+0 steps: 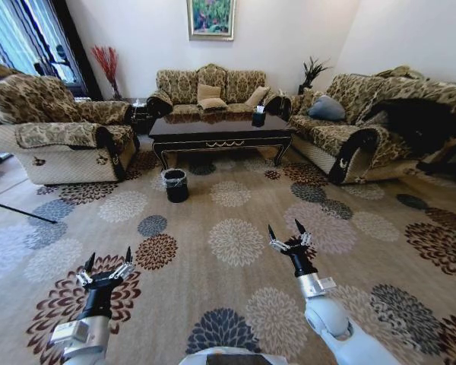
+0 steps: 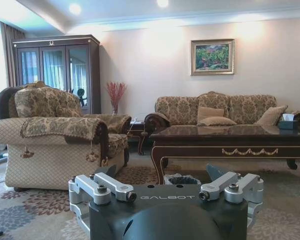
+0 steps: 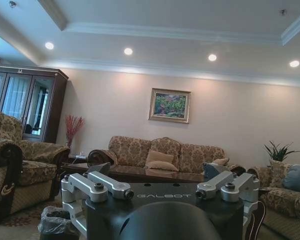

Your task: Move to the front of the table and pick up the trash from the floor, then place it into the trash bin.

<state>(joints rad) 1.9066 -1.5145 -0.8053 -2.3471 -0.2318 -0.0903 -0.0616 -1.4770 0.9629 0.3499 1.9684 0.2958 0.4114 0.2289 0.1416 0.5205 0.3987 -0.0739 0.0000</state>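
**Facing the counter from across the carpet**

Standing well back on the flowered carpet (image 1: 235, 243), the robot holds both arms low in front of it. The left gripper (image 1: 108, 262) and the right gripper (image 1: 287, 232) hang above the carpet, each with its jaws released and nothing between them. Far ahead sits the dark counter (image 1: 220, 131), gold scrollwork along its front edge, ringed by three patterned sofas. A small black box with white tissue (image 1: 258, 117) stands on the counter's right part. The bin (image 1: 175, 185), black with a crinkled liner, rests on the carpet just before the counter's left front leg. I cannot make out any trash on the floor from here.
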